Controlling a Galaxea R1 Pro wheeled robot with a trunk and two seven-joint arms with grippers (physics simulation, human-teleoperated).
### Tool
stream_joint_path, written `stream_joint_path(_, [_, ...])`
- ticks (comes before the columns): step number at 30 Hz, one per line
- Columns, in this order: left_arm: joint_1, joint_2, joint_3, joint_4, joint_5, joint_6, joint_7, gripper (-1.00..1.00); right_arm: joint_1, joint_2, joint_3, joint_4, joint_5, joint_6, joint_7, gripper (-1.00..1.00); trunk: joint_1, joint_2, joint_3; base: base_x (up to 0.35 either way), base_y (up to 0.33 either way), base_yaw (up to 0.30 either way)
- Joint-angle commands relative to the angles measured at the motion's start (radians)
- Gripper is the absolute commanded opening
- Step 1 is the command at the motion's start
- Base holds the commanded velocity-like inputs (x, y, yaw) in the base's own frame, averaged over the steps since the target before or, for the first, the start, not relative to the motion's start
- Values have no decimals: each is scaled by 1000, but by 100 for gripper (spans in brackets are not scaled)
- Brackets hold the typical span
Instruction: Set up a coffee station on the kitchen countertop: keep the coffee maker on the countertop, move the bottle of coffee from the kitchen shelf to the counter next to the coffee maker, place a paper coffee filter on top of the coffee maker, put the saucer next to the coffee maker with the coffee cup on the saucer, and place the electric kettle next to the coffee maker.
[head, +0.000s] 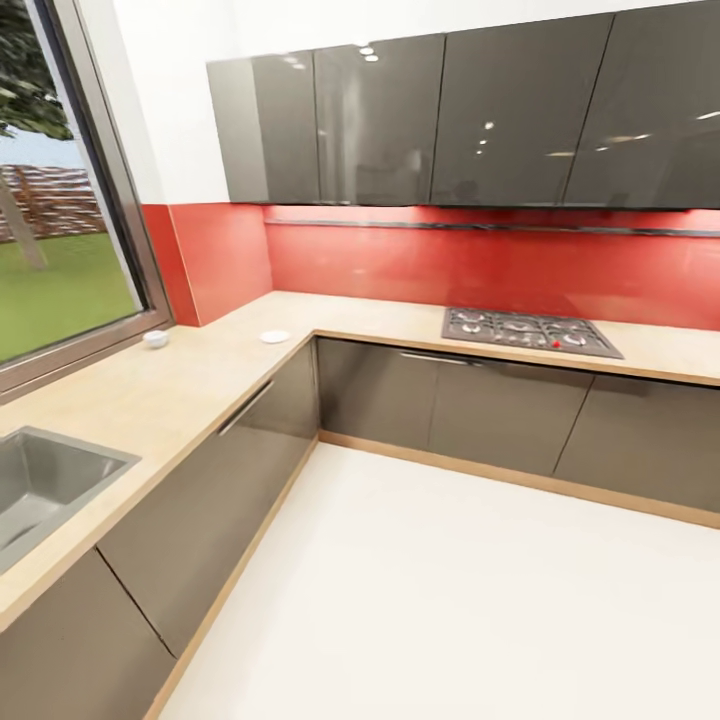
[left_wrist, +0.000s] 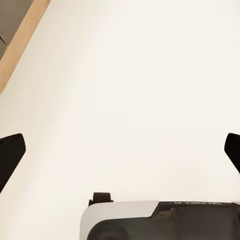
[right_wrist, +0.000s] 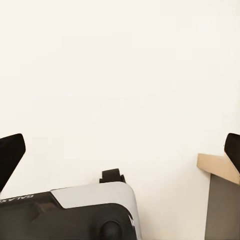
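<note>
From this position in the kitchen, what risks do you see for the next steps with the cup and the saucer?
1. The coffee cup is small and stands close to the window frame, so a reaching arm may strike the frame.
2. The saucer lies flat on the countertop near its inner corner edge; a poor grasp might push it off.
3. Both the left gripper and right gripper hang over the floor, far from these things, so the base must approach without hitting the cabinets.

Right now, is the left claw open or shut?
Open: the left claw has its fingertips spread to opposite frame edges, bare floor between them.
</note>
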Motion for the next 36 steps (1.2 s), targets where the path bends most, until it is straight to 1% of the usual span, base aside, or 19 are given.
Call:
stream_joint_path(1, [0, -1, 4, -1, 2, 0, -8, 100, 0, 0, 9, 0, -8, -2, -4, 100, 1, -1, -1, 335, -43, 0])
stream_joint_path(14, [0, -1, 4, -1, 1, 0, -8, 100, 0, 1, 9, 0, -9, -2, -4, 100, 1, -1, -1, 338, -17, 0])
stream_joint_path(36, [0, -1, 4, -1, 0, 0, -8, 100, 0, 1, 9, 0, -8, -2, -2, 100, 1, -1, -1, 316, -118, 0])
